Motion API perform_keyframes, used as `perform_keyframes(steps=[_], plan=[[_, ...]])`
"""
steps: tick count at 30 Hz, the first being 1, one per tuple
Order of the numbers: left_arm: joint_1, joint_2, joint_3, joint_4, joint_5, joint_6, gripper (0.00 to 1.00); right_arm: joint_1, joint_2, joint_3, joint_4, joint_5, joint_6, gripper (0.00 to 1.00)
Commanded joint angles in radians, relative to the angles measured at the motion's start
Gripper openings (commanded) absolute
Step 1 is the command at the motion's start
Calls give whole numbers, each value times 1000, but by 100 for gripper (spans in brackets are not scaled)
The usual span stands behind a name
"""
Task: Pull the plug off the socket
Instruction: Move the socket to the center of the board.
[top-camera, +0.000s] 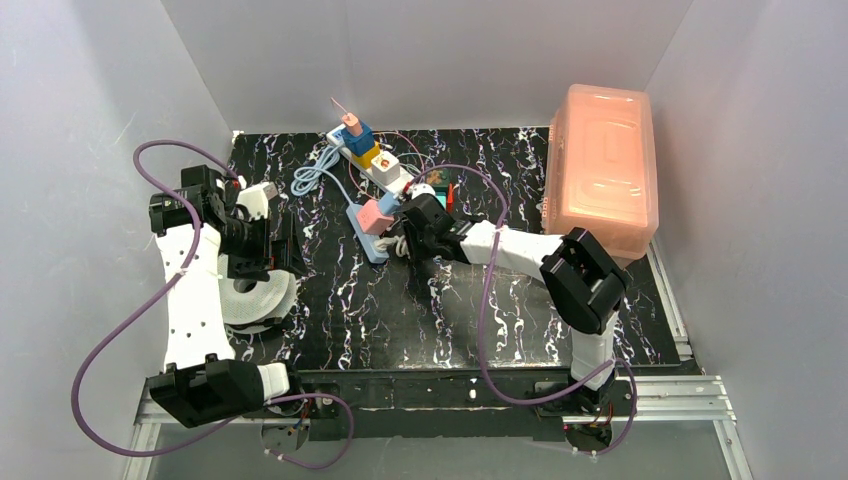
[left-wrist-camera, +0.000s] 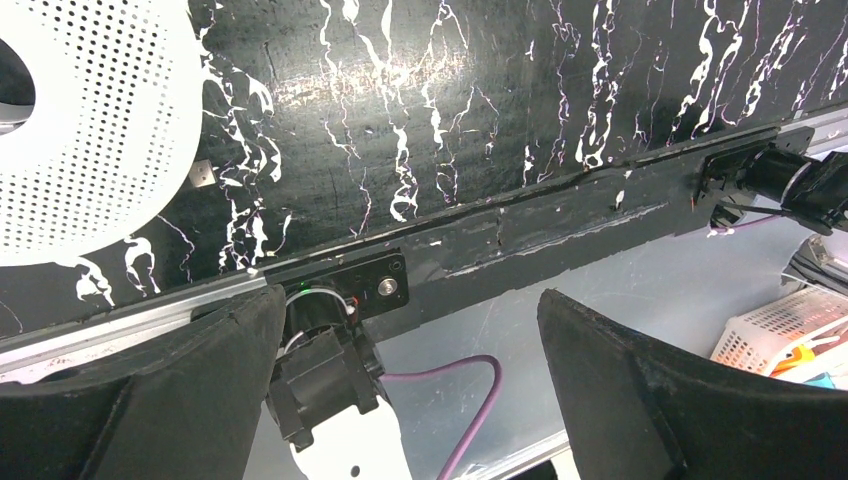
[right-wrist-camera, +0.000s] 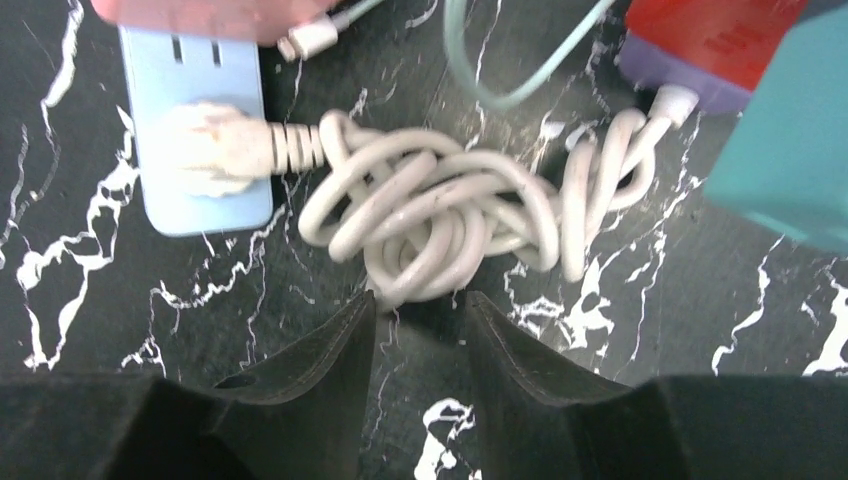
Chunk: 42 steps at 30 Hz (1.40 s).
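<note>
Socket: slim light-blue strip (top-camera: 396, 175), at the middle of the black marbled table (top-camera: 480, 320).
Plugs seated in it: a white plug with a tangled cord at the near end and a pink block plug next along; I cannot tell which one is meant.
Long axis: diagonal in the overhead view, from far left to near right.
My right gripper (right-wrist-camera: 420, 300): jaws at a slim gap with bare table between them and nothing clamped. The lowest loop of a tangled white cord (right-wrist-camera: 450, 210) lies just at the tips.
Bearing: the socket lies just left of my right fingertips, close by. It is in my right wrist view, which shows a slim light-blue strip (right-wrist-camera: 195, 195) carrying a white plug (right-wrist-camera: 205, 150).
My left gripper (left-wrist-camera: 410, 300): spread wide and empty, over the left side of the table beside a white perforated roll (left-wrist-camera: 90, 130).
Nearer arm: the right; the left is well apart.
Judged need: carry my right fingers left to the light-blue strip, then grip whichever plug is meant and pull it off.
</note>
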<state>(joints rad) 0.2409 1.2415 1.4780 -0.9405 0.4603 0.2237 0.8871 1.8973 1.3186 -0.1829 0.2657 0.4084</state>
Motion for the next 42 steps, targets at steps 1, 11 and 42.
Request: perform_keyframes(steps=[1,11,42], plan=[[7,-17,-19,-104,27,8,98,26,-32,54,-138,19,-9,48],[7,-18,-14,-111,17,34,98,44,54,217,-76,8,-151,52],[5,-59,-1,-124,36,9,98,80,55,-6,-222,179,150,1]])
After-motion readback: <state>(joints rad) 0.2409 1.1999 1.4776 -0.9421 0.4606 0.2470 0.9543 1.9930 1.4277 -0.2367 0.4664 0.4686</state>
